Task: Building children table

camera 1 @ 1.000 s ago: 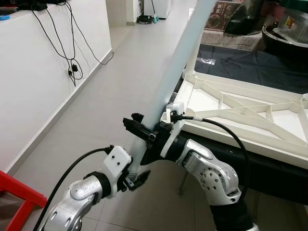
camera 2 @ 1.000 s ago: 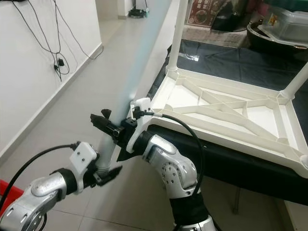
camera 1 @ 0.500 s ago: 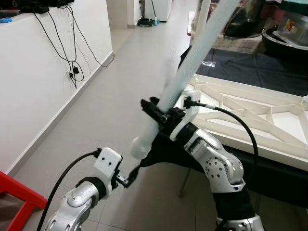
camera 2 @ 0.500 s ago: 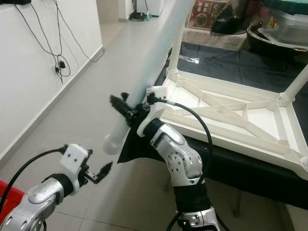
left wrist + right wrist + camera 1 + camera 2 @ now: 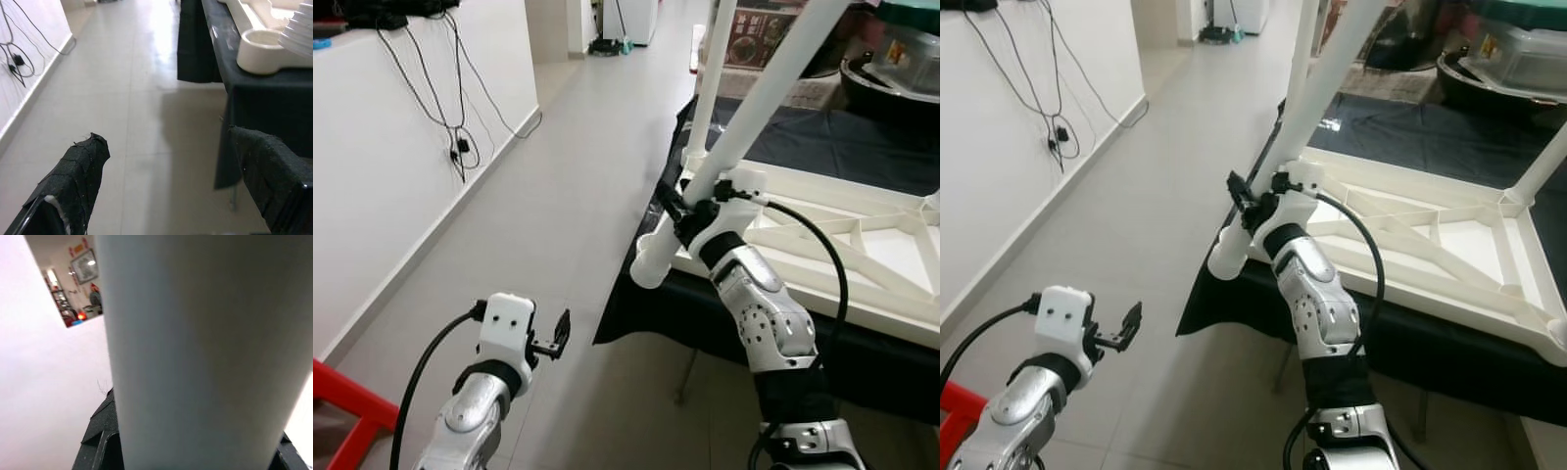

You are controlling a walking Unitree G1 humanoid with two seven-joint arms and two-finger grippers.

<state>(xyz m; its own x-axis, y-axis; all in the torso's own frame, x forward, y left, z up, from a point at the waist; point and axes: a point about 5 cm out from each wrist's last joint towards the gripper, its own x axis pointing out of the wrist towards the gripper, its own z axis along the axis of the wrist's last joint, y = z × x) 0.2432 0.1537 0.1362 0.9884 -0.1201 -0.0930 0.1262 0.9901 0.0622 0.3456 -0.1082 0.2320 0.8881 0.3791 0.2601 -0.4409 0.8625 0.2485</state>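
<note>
Wall: a white wall [image 5: 382,176] runs along the robot's left, with black cables [image 5: 450,98] hanging down it to a plug near the skirting.
Red frame: a corner of a red frame [image 5: 342,411] sits low on the left, on the pale tiled floor [image 5: 558,225].
Left gripper: the left gripper [image 5: 558,336] is held over the floor at about table height, well apart from the surface; its two black fingers [image 5: 73,181] are spread with nothing between them.
Table leg: a long, smooth white plastic tube leg [image 5: 754,117], round in section with a ribbed, stepped lower end, slants up and to the right; that lower end hangs just off the near left corner of the table top.
Right gripper: the right gripper [image 5: 680,211] is clenched around the leg a little above its lower end, black fingers on either side of the tube.
Table top: a white plastic children's table top [image 5: 822,235] lies upside down, its ribbed, cross-braced underside up, on a surface draped in black cloth [image 5: 822,137].
Fitted leg: another white leg [image 5: 705,98] stands upright in the far left corner socket.
Corner socket: the left wrist view shows a round open socket [image 5: 259,49] at the table top's corner.
</note>
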